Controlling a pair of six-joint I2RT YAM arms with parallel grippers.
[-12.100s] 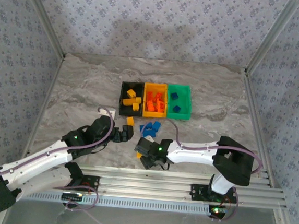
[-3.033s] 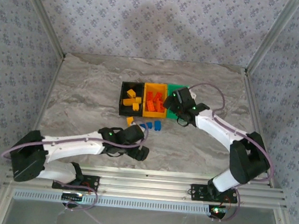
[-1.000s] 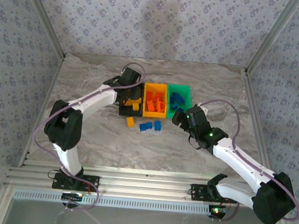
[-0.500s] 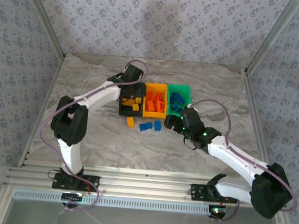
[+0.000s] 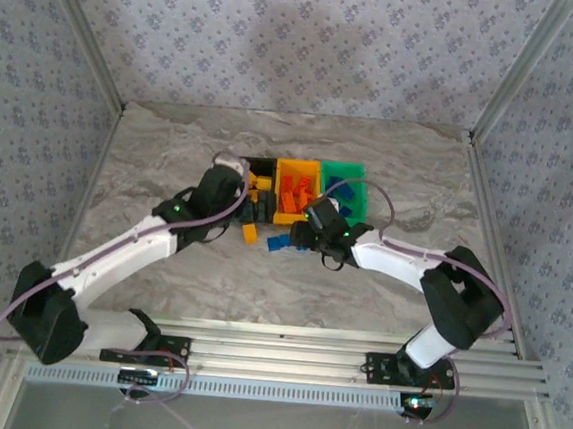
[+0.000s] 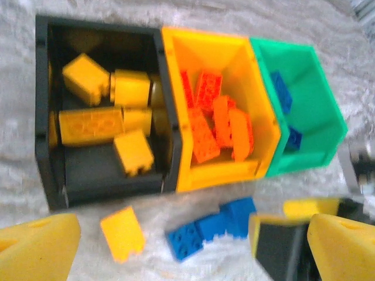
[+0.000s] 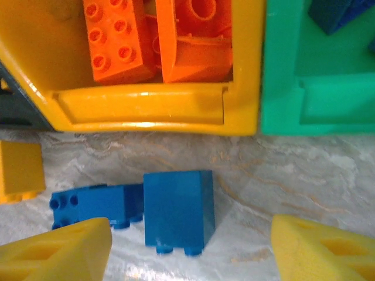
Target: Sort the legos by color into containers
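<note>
In the top view, the black bin, the yellow-orange bin and the green bin stand joined in a row in the middle of the marble table. The left gripper is over the near edge of the black bin. The right gripper is low, just in front of the yellow-orange bin. A loose yellow brick and two blue bricks lie on the table between the two grippers.

In the left wrist view, the left gripper has its jaws spread wide and nothing is between them. The yellow bricks lie in the black bin, the red-orange bricks in the yellow-orange bin, and the dark blue bricks in the green bin.

In the right wrist view, the right gripper is released. Its fingers stand on both sides of an upright blue brick and do not touch it. A flat blue brick touches its left side.
</note>
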